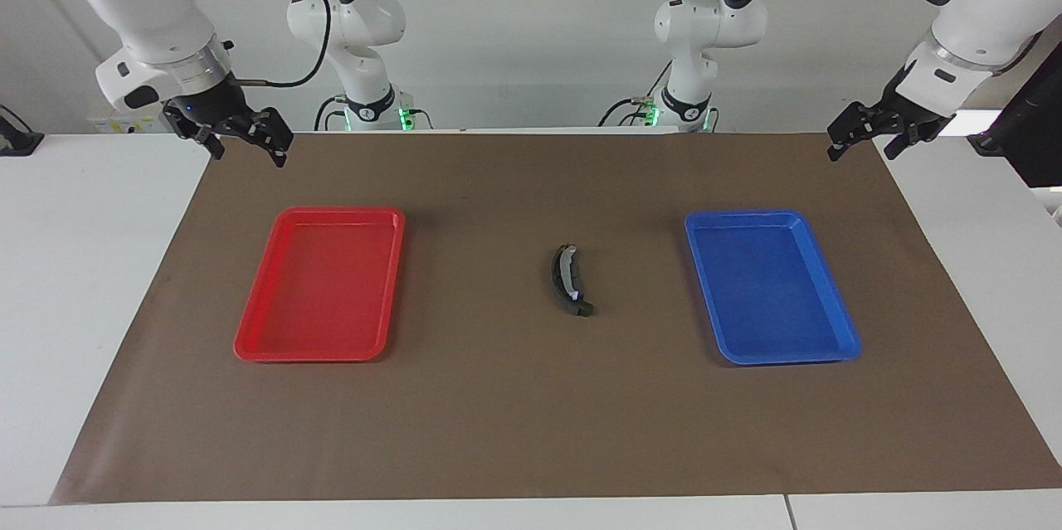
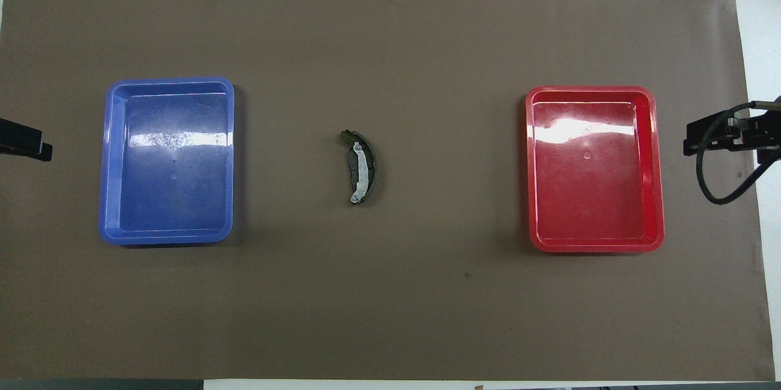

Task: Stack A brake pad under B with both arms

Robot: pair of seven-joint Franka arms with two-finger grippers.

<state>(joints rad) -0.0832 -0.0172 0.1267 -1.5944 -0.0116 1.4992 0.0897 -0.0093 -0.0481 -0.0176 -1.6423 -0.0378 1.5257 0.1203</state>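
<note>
The crescent-curved black piece B (image 1: 567, 277) with its silvery strip lies in the middle of the brown mat, between the two trays. It also shows in the overhead view (image 2: 363, 169). The short dark A brake pad (image 2: 349, 163) lies under it, and only its edge shows beside the strip. My right gripper (image 1: 249, 155) hangs open and empty over the middle of the mat's edge at the right arm's end; it also shows in the overhead view (image 2: 720, 132). My left gripper (image 1: 861, 152) hangs open and empty over the middle of the mat's edge at the left arm's end.
A red tray (image 1: 249, 339) lies toward the right arm's end and a blue tray (image 1: 838, 343) toward the left arm's end; nothing lies in either. The brown mat (image 1: 531, 414) covers most of the white table.
</note>
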